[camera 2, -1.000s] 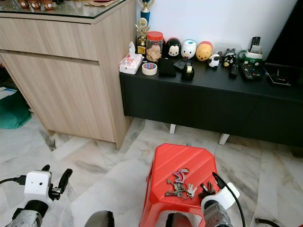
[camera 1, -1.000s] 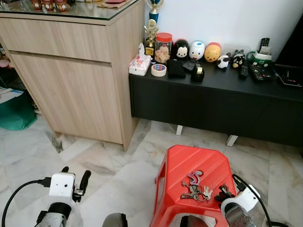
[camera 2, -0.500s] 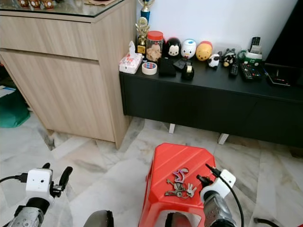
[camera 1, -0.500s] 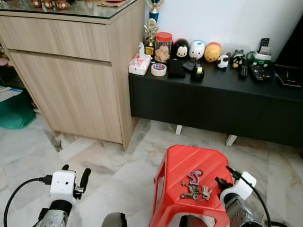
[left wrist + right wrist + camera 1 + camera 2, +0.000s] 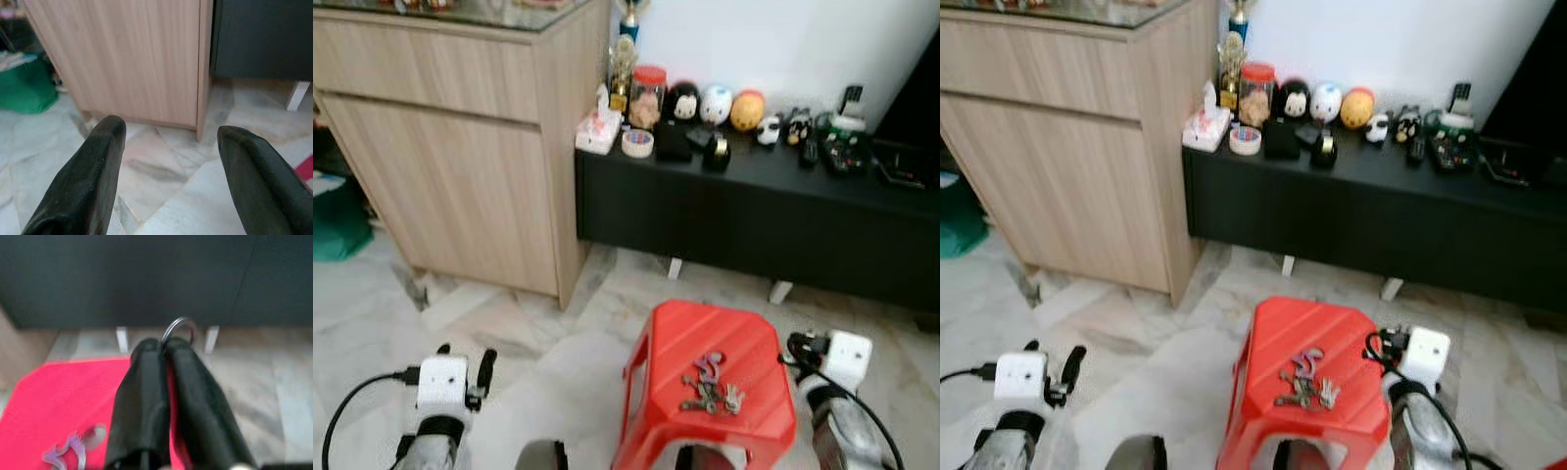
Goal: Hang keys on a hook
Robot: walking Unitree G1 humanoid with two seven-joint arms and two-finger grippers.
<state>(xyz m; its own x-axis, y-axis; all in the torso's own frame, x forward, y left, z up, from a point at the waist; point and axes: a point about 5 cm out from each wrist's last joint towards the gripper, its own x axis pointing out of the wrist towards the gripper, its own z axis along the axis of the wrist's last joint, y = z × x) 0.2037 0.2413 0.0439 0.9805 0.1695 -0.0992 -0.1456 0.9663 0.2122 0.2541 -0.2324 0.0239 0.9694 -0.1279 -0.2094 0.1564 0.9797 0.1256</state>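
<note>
Your right gripper [image 5: 166, 352] has lifted off the red stool [image 5: 705, 338] at lower right, fingers clenched on a metal key ring [image 5: 179, 327]. Another key bunch [image 5: 710, 384] stays on the seat. Your left gripper [image 5: 168, 171] hangs spread apart, idle. No hook is visible ahead yet.

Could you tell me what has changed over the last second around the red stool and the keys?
The right gripper has lifted off the red stool and drawn back to its right side, shut on a metal key ring. The bunch of keys stays on the stool. The left gripper remains open over the floor.
</note>
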